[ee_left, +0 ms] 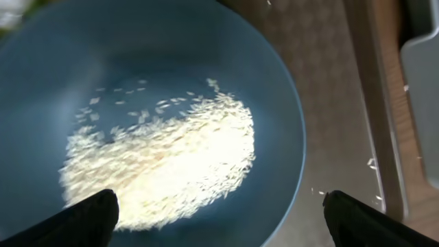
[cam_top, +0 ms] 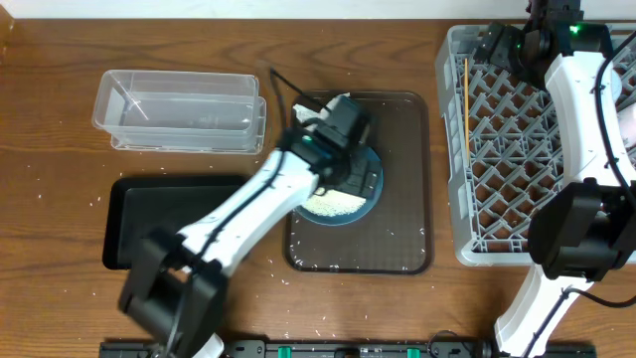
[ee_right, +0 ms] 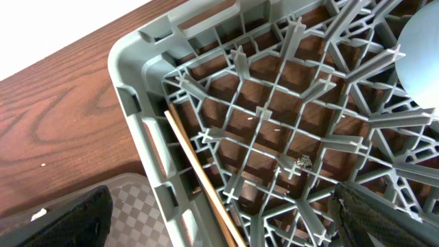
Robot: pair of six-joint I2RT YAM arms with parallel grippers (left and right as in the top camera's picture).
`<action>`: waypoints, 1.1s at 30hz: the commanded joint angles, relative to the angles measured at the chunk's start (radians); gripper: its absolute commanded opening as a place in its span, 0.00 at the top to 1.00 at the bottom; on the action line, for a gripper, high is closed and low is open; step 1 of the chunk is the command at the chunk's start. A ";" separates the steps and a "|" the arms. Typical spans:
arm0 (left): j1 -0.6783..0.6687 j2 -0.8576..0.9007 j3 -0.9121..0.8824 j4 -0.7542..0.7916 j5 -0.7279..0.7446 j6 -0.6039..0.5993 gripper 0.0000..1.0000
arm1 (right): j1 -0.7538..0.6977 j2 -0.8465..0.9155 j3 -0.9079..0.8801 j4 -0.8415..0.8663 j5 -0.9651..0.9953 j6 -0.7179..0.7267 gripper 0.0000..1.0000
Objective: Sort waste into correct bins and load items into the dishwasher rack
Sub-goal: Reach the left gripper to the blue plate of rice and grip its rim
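Note:
A large dark blue bowl point(cam_top: 370, 181) point(ee_left: 171, 62) stands on the brown serving tray point(cam_top: 407, 149), with a heap of white rice point(cam_top: 333, 206) point(ee_left: 164, 165) inside. My left gripper point(cam_top: 343, 124) point(ee_left: 219, 202) hangs open just over it. One finger is above the rice and the other is outside the rim, over the tray. My right gripper point(cam_top: 497, 45) point(ee_right: 219, 199) is open above the far left corner of the grey dishwasher rack point(cam_top: 517, 254) point(ee_right: 130, 75). A wooden chopstick point(cam_top: 465, 99) point(ee_right: 199, 175) lies inside along the rack's left wall. The clear tub point(cam_top: 179, 111) and the black tray point(cam_top: 139, 224) sit to the left.
Loose rice grains dot the brown tray point(ee_left: 370, 163) and the wooden table point(cam_top: 60, 199). A scrap of white paper point(cam_top: 300, 107) shows beside the left wrist. A pale rounded item point(ee_right: 422, 48) sits in the rack to the right of my right gripper.

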 commanded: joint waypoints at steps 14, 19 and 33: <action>-0.191 0.110 0.026 0.101 -0.253 0.100 0.04 | -0.005 0.003 -0.001 -0.001 0.001 0.013 0.01; -0.189 0.138 0.026 0.116 -0.253 0.051 0.11 | -0.005 0.003 -0.001 -0.001 0.001 0.012 0.01; -0.189 0.206 0.026 0.152 -0.253 0.051 0.33 | -0.005 0.003 -0.001 -0.001 0.001 0.013 0.01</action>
